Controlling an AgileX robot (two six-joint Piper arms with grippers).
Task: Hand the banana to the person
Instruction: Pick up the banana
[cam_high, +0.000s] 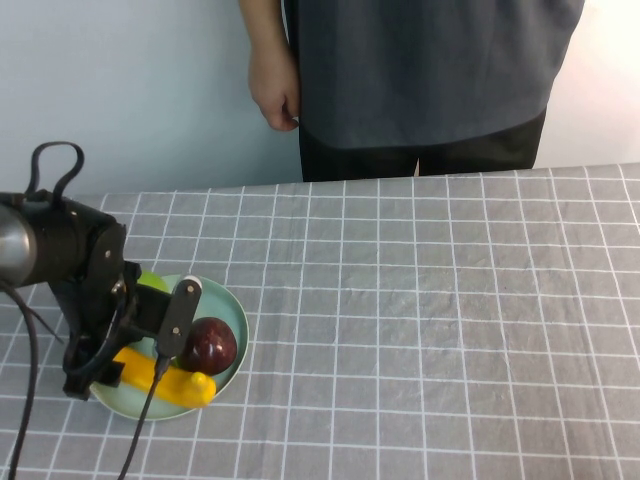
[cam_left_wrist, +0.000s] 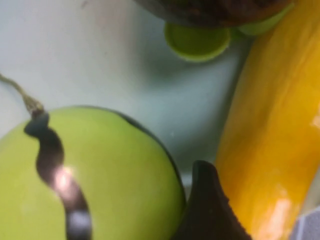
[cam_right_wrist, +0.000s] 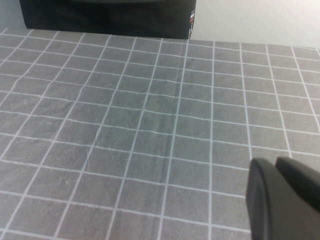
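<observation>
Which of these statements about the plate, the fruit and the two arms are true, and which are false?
1. The banana lies on the plate. True.
2. The person holds the banana. False: the person's hand hangs empty by the body, and the banana is on the plate.
3. The left gripper is down at the plate, over the banana. True: one finger shows beside the dark red fruit.
4. The green fruit lies on the tablecloth, away from the plate. False: it is on the plate, next to the banana.
5. The right gripper is over bare tablecloth. True.
</observation>
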